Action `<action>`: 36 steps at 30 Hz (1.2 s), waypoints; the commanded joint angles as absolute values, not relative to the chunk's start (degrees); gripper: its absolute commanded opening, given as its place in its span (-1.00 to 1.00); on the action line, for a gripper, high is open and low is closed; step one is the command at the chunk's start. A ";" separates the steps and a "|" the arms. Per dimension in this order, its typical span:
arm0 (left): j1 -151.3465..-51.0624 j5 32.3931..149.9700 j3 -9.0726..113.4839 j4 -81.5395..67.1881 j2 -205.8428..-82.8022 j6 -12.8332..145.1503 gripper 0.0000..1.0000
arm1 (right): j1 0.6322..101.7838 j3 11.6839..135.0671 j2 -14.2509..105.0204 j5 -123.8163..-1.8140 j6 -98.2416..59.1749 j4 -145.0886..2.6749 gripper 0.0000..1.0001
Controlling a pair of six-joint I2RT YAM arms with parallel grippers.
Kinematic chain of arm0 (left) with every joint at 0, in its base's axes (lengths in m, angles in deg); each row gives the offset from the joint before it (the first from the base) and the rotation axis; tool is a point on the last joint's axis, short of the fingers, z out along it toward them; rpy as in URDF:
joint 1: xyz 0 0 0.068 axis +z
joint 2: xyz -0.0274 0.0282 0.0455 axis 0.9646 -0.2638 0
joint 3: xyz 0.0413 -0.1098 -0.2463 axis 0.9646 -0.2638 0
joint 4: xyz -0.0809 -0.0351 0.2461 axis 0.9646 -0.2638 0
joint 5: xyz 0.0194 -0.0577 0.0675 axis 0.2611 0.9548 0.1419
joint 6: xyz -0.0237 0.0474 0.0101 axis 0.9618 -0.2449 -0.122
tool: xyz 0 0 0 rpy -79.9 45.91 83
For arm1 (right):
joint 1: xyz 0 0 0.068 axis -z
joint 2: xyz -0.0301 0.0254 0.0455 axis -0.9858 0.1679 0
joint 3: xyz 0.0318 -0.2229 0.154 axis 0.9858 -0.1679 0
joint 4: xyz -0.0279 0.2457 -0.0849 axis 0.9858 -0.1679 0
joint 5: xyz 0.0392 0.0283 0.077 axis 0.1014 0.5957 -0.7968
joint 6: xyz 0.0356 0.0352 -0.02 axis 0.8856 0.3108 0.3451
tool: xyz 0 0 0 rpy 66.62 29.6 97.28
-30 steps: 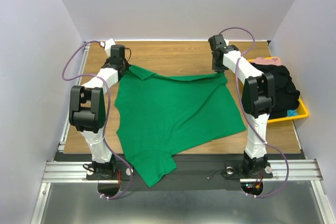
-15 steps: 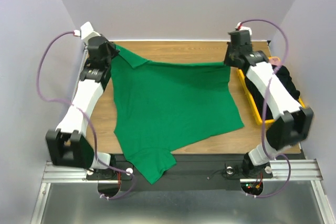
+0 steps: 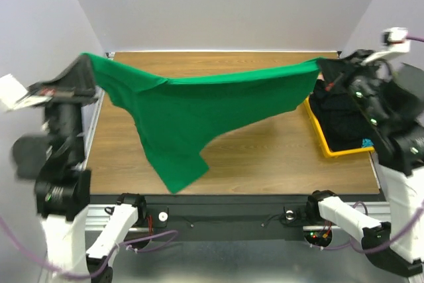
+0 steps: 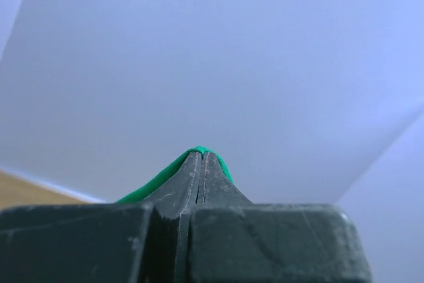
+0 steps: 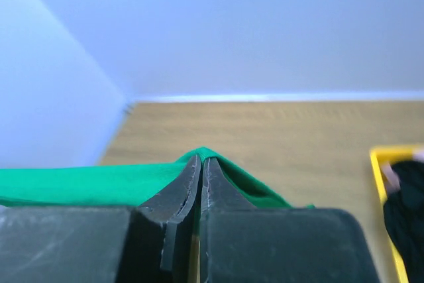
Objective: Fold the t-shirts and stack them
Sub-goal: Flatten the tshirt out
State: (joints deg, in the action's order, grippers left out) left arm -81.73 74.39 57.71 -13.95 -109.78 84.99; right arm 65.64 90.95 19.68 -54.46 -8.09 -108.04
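my left jaws and right jaws are each clamped tight on the green shirt [image 3: 199,107], stretched between them, hanging over the bench [image 3: 278,150].

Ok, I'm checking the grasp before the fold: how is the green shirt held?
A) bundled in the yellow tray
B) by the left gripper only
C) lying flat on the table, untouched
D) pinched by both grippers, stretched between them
D: the green shirt hangs between the left gripper and right gripper, each shut on its cloth.

White arm links [image 3: 63,250], black joints [image 3: 63,191], purple cables [image 3: 162,234].
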 commanded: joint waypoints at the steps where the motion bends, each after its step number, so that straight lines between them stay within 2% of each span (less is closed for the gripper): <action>1: -81.56 77.73 66.42 -13.41 -106.19 82.71 -1.00 | 65.48 99.76 18.44 -60.98 -9.12 -108.66 -0.99; 8: -81.47 80.72 81.88 -16.40 -109.87 80.24 -1.00 | 65.48 111.81 19.49 -58.53 -10.35 -111.13 -0.99; 12: -81.47 80.11 83.05 -15.87 -113.91 79.19 -1.00 | 65.57 110.60 22.22 -55.53 -10.70 -111.13 -0.99; 18: -81.47 77.73 79.01 -11.75 -124.27 75.76 -1.00 | 65.48 104.10 28.99 -42.80 -9.91 -109.64 -0.99; 24: -81.39 73.61 73.38 -4.37 -141.14 71.02 -1.00 | 65.57 92.41 41.10 -36.63 -8.07 -102.27 -0.99; 29: -80.77 77.19 68.20 6.79 -156.78 64.78 -1.00 | 66.01 86.08 54.18 -35.57 -6.66 -94.97 -0.99; 32: -79.89 79.67 70.64 8.47 -168.03 62.94 -1.00 | 66.97 86.77 61.75 -37.33 -7.10 -91.88 -0.99; 36: -79.10 79.58 82.03 7.86 -182.97 60.74 -1.00 | 68.29 93.79 76.86 -38.82 -8.06 -90.83 -0.99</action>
State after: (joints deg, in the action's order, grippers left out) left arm -80.31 78.69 71.21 0.20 -178.67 65.12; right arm 66.75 88.15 70.98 -39.23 -7.69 -97.75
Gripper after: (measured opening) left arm 0.018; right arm 0.031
